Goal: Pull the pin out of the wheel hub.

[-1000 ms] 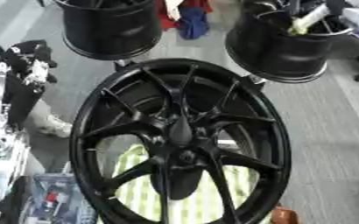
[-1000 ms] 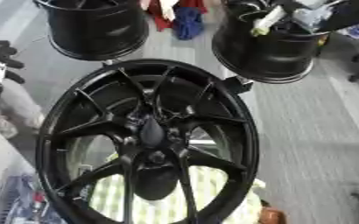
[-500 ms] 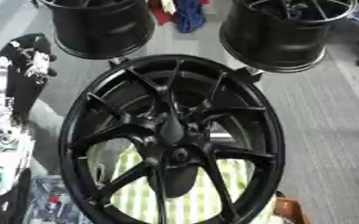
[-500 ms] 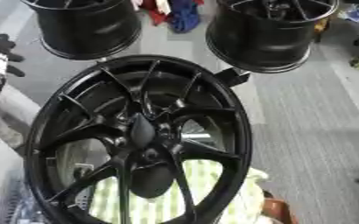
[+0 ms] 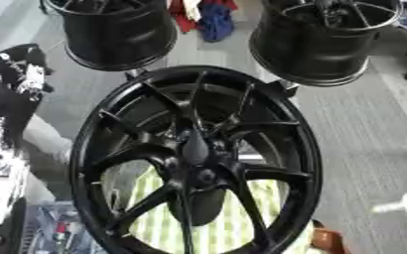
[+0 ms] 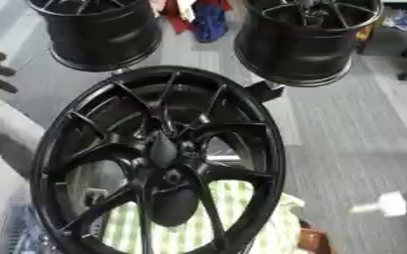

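**Neither of my hands is on the wheel hub, and the pin is not yet pulled.**

At the left edge is a black-and-white shape I take for my left hand (image 5: 20,74), well apart from the hub; whether it is open or curled I cannot tell, and my right hand shows at the right edge. The wheel hub (image 5: 200,174) sits in the middle of the big black wheel (image 5: 307,149), which fills the centre, but I cannot pick the pin out among the dark spokes. I judge I should find the pin first, reach in between the spokes, pinch it and draw it straight out along its own line. A striped cloth (image 5: 159,225) shows behind the spokes. Two other wheels (image 5: 120,30) (image 5: 320,34) stand beyond with red and blue cloth (image 5: 209,17) between them. The small white thing (image 6: 385,203) to the right is a tool at my right hand, above the floor.
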Tool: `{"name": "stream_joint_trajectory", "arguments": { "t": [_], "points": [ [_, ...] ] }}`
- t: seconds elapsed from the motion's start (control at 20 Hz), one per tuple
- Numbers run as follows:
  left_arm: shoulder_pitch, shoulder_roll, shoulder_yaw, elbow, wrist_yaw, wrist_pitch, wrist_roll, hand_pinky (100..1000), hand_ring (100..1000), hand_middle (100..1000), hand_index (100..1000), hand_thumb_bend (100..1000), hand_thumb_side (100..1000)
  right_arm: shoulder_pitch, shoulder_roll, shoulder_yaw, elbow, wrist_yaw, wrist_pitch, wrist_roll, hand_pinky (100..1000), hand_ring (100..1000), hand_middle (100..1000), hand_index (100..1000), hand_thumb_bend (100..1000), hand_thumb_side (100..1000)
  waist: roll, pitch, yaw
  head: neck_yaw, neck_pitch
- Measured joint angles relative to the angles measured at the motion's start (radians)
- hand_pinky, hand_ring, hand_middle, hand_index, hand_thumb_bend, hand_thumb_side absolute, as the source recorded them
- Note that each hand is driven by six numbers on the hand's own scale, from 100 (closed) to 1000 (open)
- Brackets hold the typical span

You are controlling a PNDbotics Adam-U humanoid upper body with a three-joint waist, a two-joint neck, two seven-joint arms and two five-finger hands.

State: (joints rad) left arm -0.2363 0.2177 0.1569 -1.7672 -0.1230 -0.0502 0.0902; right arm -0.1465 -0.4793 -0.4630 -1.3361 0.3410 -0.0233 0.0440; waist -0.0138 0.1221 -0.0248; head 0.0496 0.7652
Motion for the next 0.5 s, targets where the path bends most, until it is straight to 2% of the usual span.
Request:
{"name": "stream_joint_trajectory", "arguments": {
  "t": [0.15,0.25,0.4,0.5],
  "points": [
    [0.005,-0.001,-0.006,0.001,0.000,-0.001,-0.006,453,589,631,741,255,595,0.080,0.015,0.001,-0.080,-0.034,-0.038,-0.050,819,820,866,956,348,359,0.000,-0.007,0.014,-0.012,0.000],
    [0.006,-0.001,-0.008,0.002,0.000,-0.002,-0.010,453,589,630,741,255,596,0.122,0.025,0.009,-0.133,-0.064,-0.057,-0.083,764,794,850,950,319,343,0.000,-0.008,0.019,-0.019,0.000],
    [0.006,-0.009,-0.012,0.006,0.000,-0.003,-0.012,453,589,630,741,254,596,0.139,0.039,0.049,-0.216,-0.111,-0.071,-0.134,678,692,803,928,242,305,-0.001,-0.007,0.026,-0.024,0.000],
    [0.006,-0.010,-0.012,0.006,0.000,-0.003,-0.014,452,590,631,741,253,596,0.146,0.050,0.088,-0.271,-0.141,-0.079,-0.168,654,659,774,903,230,289,-0.001,-0.005,0.028,-0.028,0.000]
  ]
}}
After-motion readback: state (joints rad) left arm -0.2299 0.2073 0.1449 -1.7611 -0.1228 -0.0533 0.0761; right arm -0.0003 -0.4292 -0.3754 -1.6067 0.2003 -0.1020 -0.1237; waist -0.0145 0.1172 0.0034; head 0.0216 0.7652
